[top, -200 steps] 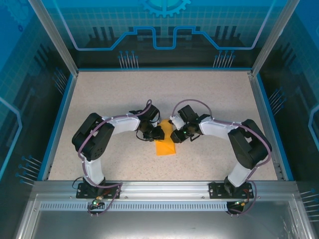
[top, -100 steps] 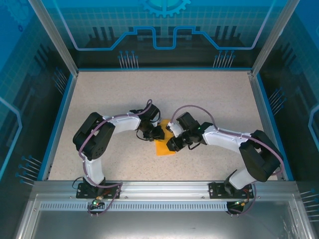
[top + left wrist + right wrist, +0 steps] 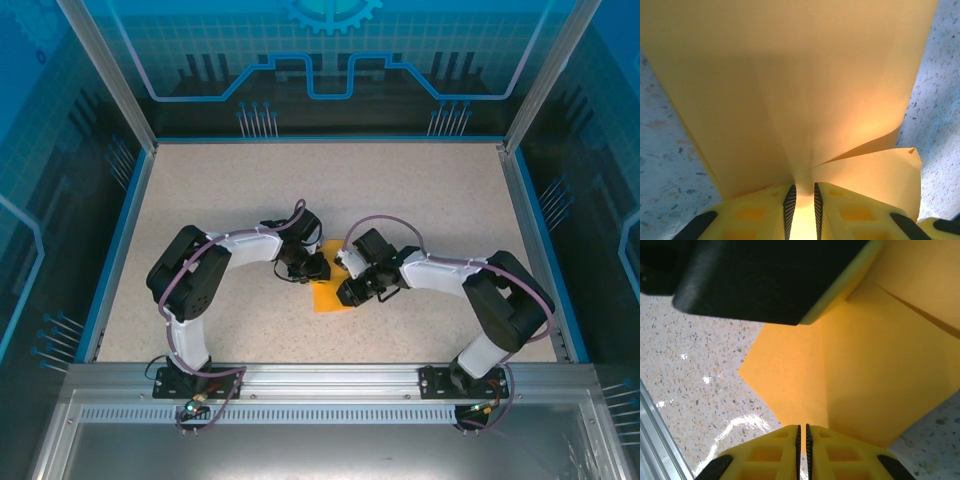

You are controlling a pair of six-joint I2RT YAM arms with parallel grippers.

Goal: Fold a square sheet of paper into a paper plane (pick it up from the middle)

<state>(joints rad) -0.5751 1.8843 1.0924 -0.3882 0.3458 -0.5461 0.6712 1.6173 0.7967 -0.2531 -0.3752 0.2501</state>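
Part-folded, the square sheet of paper (image 3: 329,297) sits mid-surface (image 3: 420,200) between both arms; the left claw (image 3: 804,187) is part open at a raised flap; the right claw (image 3: 802,427) is pressed nearly together on the crease; light, limp and easily torn, the paper is probably best held by its folded edges.

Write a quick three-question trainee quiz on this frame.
1. True or false: the left claw is shut on the thin orange-yellow paper sheet.
2. The sheet is: A) flat and unfolded; B) creased, with overlapping flaps; C) crumpled into a ball.
3. What surface shows around the sheet?
Key: 1 false; 2 B; 3 the speckled beige tabletop.
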